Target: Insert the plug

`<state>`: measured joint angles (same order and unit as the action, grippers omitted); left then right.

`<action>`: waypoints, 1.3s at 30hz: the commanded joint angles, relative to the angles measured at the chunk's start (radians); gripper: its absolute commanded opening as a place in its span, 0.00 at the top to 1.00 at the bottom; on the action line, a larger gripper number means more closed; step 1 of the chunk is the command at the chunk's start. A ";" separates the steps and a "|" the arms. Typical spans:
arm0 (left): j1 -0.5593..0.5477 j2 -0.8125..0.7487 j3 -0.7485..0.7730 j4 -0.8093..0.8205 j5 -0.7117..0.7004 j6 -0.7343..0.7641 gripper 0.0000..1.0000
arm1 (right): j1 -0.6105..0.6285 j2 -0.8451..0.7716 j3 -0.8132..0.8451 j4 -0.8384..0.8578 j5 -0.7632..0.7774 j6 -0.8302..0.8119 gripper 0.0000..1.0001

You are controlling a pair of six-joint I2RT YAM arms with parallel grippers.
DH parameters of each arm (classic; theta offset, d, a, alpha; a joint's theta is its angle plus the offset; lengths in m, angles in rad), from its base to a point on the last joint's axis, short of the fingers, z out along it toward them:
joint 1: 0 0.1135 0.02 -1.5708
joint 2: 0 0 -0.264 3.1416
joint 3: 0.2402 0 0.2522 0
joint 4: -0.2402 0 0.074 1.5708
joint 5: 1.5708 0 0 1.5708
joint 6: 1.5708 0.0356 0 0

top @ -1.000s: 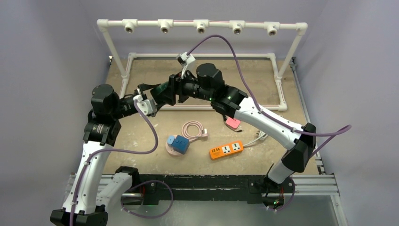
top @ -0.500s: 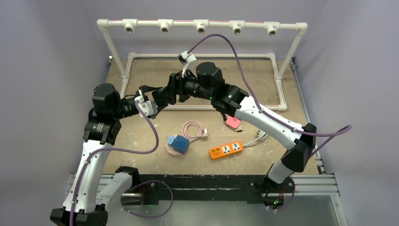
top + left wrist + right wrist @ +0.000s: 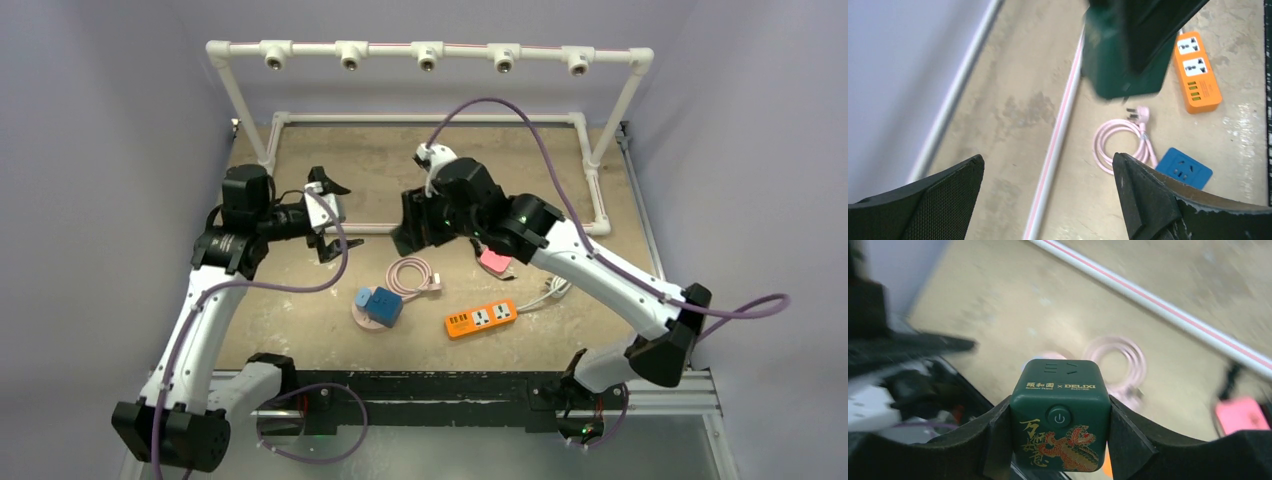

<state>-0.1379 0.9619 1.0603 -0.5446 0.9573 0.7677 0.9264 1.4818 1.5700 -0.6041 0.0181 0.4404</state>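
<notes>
My right gripper [image 3: 410, 238] is shut on a dark green cube socket [image 3: 404, 226] with a gold dragon print and holds it above the table. In the right wrist view the cube [image 3: 1060, 410] sits squarely between my fingers [image 3: 983, 440]. Below it on the table lies a coiled pink cable [image 3: 405, 272] ending in a pink plug [image 3: 1142, 114]. My left gripper [image 3: 327, 212] is open and empty, left of the cube. In its own view the gripper [image 3: 1048, 167] faces the cube [image 3: 1125, 60] and the coil [image 3: 1118, 145].
A blue socket [image 3: 380, 305] on a pink round base lies near the front. An orange power strip [image 3: 480, 318] lies to its right, with a white cable [image 3: 548, 293] and a pink object [image 3: 494, 261] behind. A white pipe frame [image 3: 590, 180] borders the back.
The two grippers were close together at the table's middle. The left gripper has opened. The right gripper has swung right and lower with the green cube.
</notes>
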 commanded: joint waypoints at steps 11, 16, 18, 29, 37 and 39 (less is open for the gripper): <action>0.001 0.054 -0.036 -0.076 -0.049 -0.062 0.01 | -0.114 -0.200 -0.439 -0.308 0.220 0.107 1.00; 0.001 0.055 -0.037 -0.101 -0.055 -0.027 0.02 | -0.148 -0.182 -0.486 -0.289 0.242 0.081 1.00; 0.001 0.053 -0.037 -0.104 -0.054 -0.024 0.02 | -0.156 -0.180 -0.484 -0.291 0.238 0.074 1.00; 0.001 0.041 -0.055 -0.104 -0.031 -0.003 0.03 | -0.154 -0.167 -0.514 -0.343 0.139 0.098 1.00; 0.001 0.028 -0.055 -0.118 -0.026 0.028 0.03 | -0.131 -0.245 -0.590 -0.363 0.000 0.168 1.00; 0.001 0.029 -0.053 -0.119 -0.026 0.030 0.03 | -0.125 -0.251 -0.609 -0.370 -0.015 0.185 1.00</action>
<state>-0.1379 1.0073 1.0122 -0.6613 0.9016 0.7719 0.7879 1.2671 0.9871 -0.9516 0.0669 0.5694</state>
